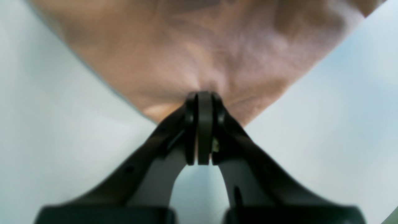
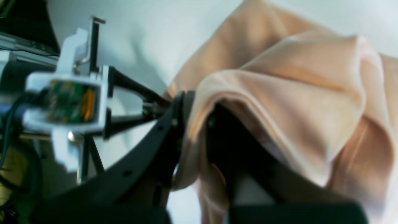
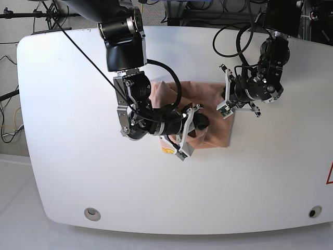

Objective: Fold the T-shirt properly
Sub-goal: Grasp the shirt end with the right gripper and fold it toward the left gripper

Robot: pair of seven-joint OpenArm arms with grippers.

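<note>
Mid-fold: both the left end effector (image 1: 203,102) and the right end effector (image 2: 194,124) are clamping the T-shirt (image 3: 210,112), which is lying bunched mid-counter (image 3: 62,130), not yet flat.

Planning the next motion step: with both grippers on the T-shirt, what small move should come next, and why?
Probably carry the right gripper, shut on a lifted fold of the T-shirt, across toward the left gripper, which holds a corner above the table.

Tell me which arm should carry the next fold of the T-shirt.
Probably the right. Its end effector is shut on a raised bunch of the T-shirt, ready to carry across. The left end effector holds a corner above the table.
</note>
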